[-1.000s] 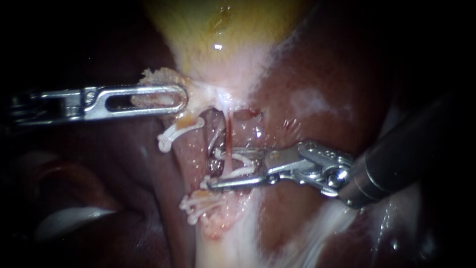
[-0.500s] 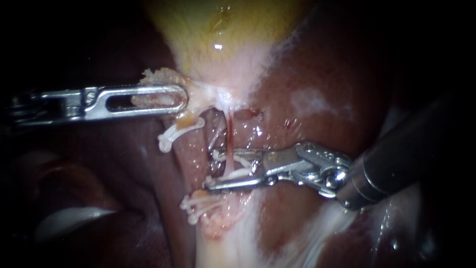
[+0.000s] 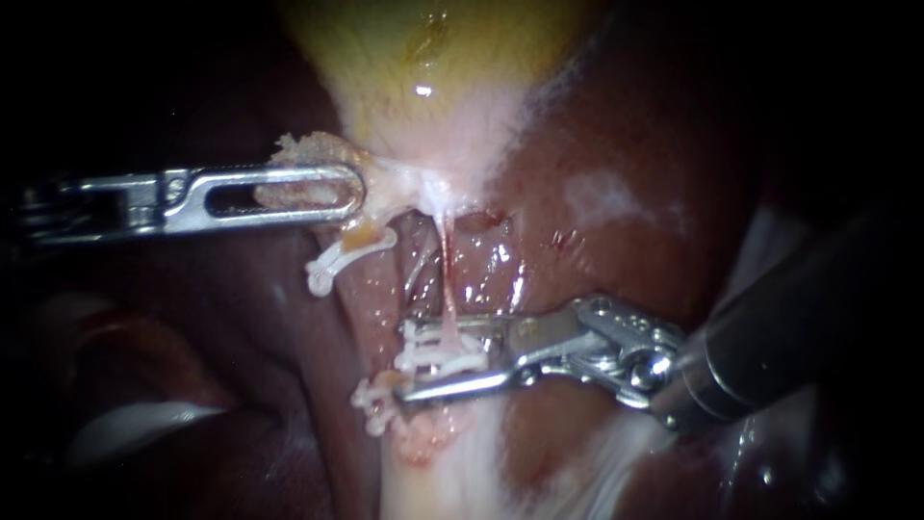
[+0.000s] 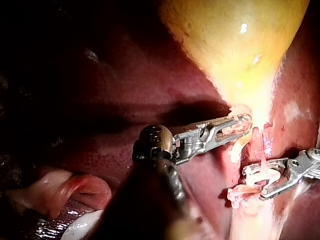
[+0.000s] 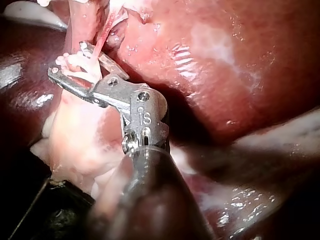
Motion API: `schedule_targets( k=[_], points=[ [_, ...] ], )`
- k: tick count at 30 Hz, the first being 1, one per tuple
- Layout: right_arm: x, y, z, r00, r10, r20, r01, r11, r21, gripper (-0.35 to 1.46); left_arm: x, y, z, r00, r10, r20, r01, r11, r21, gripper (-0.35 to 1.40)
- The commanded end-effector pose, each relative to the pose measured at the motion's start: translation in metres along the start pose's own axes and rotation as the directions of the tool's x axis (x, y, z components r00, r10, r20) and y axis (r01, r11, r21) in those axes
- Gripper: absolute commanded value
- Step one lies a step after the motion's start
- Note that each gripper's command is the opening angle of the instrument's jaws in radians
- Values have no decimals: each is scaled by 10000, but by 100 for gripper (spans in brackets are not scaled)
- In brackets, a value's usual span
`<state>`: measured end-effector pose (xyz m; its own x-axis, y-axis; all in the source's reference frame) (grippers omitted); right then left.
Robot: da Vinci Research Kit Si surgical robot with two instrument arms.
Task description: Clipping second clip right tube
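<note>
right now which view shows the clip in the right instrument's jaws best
The endoscope view: the white clip lies side-on between the right instrument's jaws, around the thin tube. The left wrist view shows it small; the right wrist view, partly behind one jaw.

Two instruments: left instrument point(image 3: 354, 197) and right instrument point(image 3: 409, 361), four jaws in all. Several white clips: upper clip point(image 3: 332, 262), middle clip point(image 3: 438, 349), lower clips point(image 3: 371, 403). Two tubes: left tube point(image 3: 371, 299) and right tube point(image 3: 449, 279). One gallbladder point(image 3: 433, 58). One liver point(image 3: 616, 144).
</note>
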<state>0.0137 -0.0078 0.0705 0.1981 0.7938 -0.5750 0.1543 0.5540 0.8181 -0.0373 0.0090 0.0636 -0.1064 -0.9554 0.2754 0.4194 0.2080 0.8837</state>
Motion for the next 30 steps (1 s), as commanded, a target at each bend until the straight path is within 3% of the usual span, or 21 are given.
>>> schedule_targets(
  k=[1, 8, 21, 30],
  points=[
    [2, -3, 0, 10000, -22, -39, 23, 9999, 112, 49, 0, 0, 0, 10000, 3, -5, -3, 10000, 11, -35],
    [15, -15, 1, 9995, 60, -301, -46, 9988, 483, 48, 0, 0, 0, 10000, 3, -5, -3, 10000, 11, -35],
    [16, -14, 0, 9994, 183, -301, -169, 9987, 487, 46, 0, 0, 0, 10000, 3, -5, -3, 10000, 12, -35],
    [19, -9, -3, 9980, 560, -299, -544, 9972, 517, 33, 0, 0, 0, 10000, 3, -6, -3, 10000, 12, -35]
  ],
)
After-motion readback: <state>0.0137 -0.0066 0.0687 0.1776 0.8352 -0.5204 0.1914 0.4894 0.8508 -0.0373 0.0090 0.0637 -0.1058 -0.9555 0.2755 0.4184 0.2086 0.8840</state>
